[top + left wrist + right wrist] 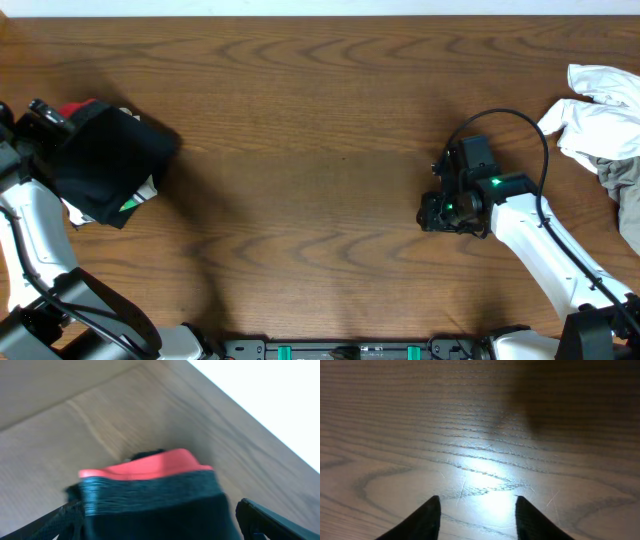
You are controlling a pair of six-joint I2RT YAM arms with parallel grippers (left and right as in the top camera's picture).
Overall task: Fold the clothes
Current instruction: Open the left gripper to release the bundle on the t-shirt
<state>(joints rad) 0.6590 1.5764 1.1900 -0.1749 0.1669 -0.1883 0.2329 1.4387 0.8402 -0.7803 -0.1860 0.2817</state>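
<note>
A black folded garment [108,160] lies at the far left on a small stack that shows red [75,108] and white-green edges [140,198]. My left gripper [42,115] is at the stack's far-left side. In the left wrist view its fingers [155,527] are spread wide, with the black garment [155,510] filling the space between them and a red cloth [150,466] just beyond. My right gripper [436,213] hovers over bare table right of centre. It is open and empty [477,510].
A heap of unfolded clothes sits at the right edge: a white garment [600,110] and a grey one [625,185]. The wooden table [320,150] stretches between the stack and the heap.
</note>
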